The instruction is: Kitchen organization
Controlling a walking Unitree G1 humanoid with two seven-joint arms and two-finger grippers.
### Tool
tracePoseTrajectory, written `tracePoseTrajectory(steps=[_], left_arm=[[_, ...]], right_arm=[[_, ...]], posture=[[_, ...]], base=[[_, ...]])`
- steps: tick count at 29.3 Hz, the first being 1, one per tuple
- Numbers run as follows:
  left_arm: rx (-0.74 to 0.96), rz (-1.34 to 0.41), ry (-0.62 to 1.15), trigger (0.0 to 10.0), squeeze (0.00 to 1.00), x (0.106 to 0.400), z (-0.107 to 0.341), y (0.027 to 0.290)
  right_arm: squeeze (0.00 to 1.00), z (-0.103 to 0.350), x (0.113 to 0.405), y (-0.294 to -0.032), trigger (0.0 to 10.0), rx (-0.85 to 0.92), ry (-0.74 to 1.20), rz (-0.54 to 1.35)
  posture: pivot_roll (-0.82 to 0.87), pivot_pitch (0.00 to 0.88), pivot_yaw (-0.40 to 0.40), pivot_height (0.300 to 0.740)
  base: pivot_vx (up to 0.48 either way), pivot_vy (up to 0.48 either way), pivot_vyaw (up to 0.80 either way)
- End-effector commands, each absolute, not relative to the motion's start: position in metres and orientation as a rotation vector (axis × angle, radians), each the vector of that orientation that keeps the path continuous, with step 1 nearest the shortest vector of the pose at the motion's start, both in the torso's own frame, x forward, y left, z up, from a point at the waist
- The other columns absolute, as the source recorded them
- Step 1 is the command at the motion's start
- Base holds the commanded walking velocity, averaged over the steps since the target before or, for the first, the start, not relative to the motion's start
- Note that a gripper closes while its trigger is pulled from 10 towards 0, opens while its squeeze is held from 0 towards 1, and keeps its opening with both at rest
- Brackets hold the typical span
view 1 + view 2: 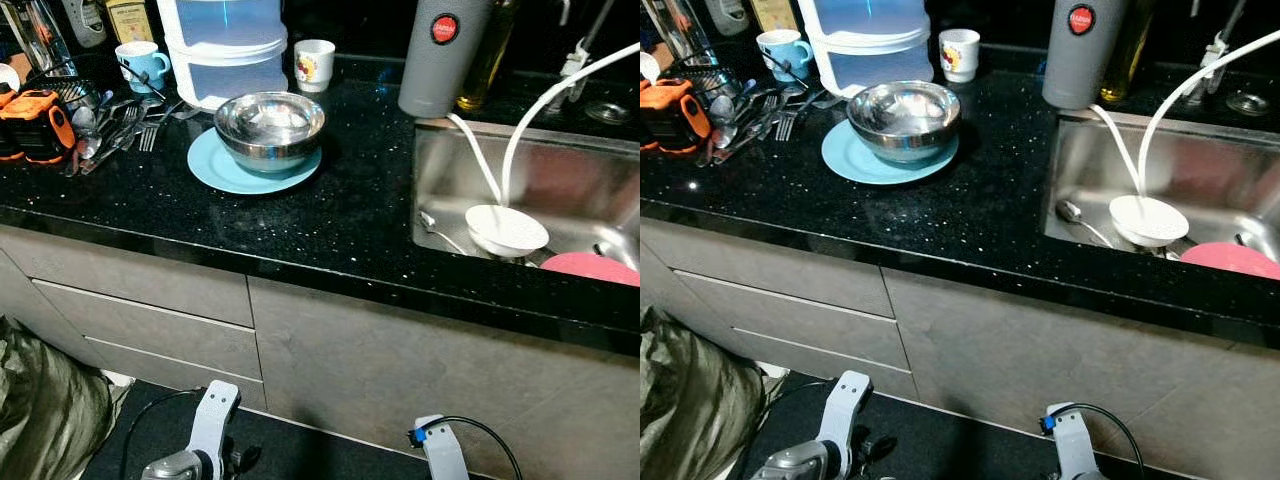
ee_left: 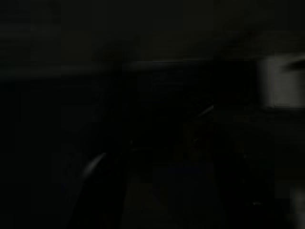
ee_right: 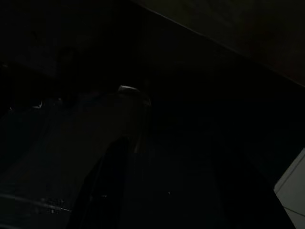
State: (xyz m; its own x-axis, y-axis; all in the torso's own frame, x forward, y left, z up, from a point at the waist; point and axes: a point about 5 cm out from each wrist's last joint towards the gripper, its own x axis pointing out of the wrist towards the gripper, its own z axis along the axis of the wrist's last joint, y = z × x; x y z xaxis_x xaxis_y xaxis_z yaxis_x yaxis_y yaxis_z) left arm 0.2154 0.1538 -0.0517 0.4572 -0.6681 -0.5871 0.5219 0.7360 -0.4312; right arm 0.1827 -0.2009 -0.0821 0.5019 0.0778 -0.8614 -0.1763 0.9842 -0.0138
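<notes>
- The counter [image 1: 350, 215] is glossy black speckled stone.
- The bowl [image 1: 270, 128] and sink [image 1: 560, 190] are shiny metal.
- The drawers [image 1: 150, 300] look matt grey.

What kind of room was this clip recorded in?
A home kitchen, most likely: a black speckled countertop with a stainless steel sink set into it, a steel bowl on a blue plate, and loose cutlery beside a mug.

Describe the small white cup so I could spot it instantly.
Start at the black countertop left of the sink. At its back edge, right of the tall white container, stands the white cup. Unlike the blue mug, it carries a colourful printed picture.
</notes>
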Motion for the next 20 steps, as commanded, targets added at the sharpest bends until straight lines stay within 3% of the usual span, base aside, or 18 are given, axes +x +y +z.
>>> tracePoseTrajectory(steps=[1,5,6,7,8,16,20], left_arm=[[-0.236,-0.833,0.770,10.0,0.00,0.219,-0.044,0.156],[-0.382,-1.281,0.527,10.0,0.00,0.236,0.018,0.162],[-0.382,-1.281,0.527,10.0,0.00,0.236,0.018,0.162],[-0.404,-1.474,0.434,10.0,0.00,0.230,0.048,0.155],[-0.393,-1.544,0.413,10.0,0.00,0.225,0.059,0.150],[-0.339,-1.646,0.364,10.0,0.00,0.226,0.083,0.141],[-0.372,-1.727,0.232,10.0,0.00,0.221,0.123,0.137]], right_arm=[[0.00,-0.084,0.178,-0.201,10.0,-0.105,1.055,0.157],[0.00,-0.085,0.177,-0.202,10.0,-0.113,1.062,0.166],[0.00,-0.085,0.177,-0.202,10.0,-0.113,1.062,0.166],[0.00,-0.085,0.177,-0.202,10.0,-0.117,1.066,0.169],[0.00,-0.085,0.177,-0.202,10.0,-0.118,1.067,0.169],[0.00,-0.085,0.177,-0.202,10.0,-0.117,1.068,0.166],[0.00,-0.085,0.177,-0.202,10.0,-0.116,1.069,0.166]], posture=[[0.06,0.109,0.003,0.740],[0.06,0.108,0.000,0.740],[0.06,0.108,0.000,0.740],[0.06,0.110,0.000,0.740],[0.06,0.111,0.000,0.740],[0.05,0.118,0.002,0.740],[0.05,0.126,0.002,0.740]], base=[[0.000,0.000,0.00],[0.000,0.000,0.00],[0.000,0.000,0.00],[0.000,0.000,0.00],[0.000,0.000,0.00],[0.000,0.000,0.00],[0.000,0.000,0.00]])
